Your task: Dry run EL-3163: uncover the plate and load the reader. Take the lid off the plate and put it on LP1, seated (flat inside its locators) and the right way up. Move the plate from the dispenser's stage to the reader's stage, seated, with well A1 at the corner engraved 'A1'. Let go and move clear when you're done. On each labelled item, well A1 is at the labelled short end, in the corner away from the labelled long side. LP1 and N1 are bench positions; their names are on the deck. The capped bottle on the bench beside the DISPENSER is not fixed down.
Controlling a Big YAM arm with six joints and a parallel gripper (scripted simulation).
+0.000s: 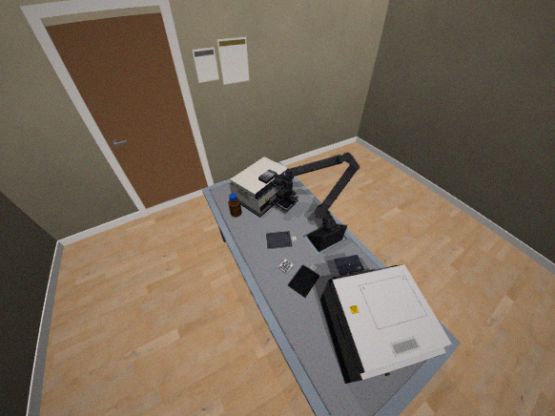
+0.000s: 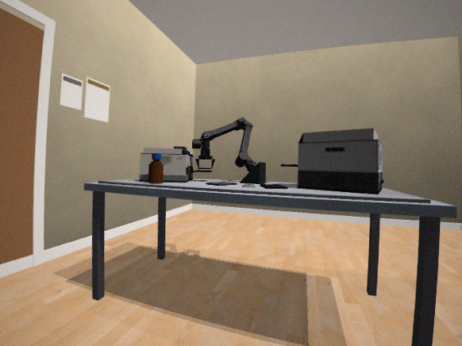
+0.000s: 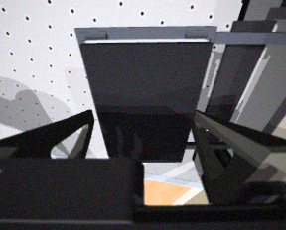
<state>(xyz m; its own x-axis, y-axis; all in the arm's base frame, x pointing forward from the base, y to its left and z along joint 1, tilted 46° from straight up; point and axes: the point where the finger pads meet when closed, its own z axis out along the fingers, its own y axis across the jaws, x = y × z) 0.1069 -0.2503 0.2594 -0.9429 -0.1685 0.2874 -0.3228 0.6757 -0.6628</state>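
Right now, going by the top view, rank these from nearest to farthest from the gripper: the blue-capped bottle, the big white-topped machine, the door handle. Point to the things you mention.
1. Blue-capped bottle point(image 1: 235, 207) point(image 2: 155, 171): on the bench, by the smaller machine.
2. Big white-topped machine point(image 1: 386, 315) point(image 2: 337, 159): at the bench's other end.
3. Door handle point(image 1: 120, 142): off the bench, on the brown door.
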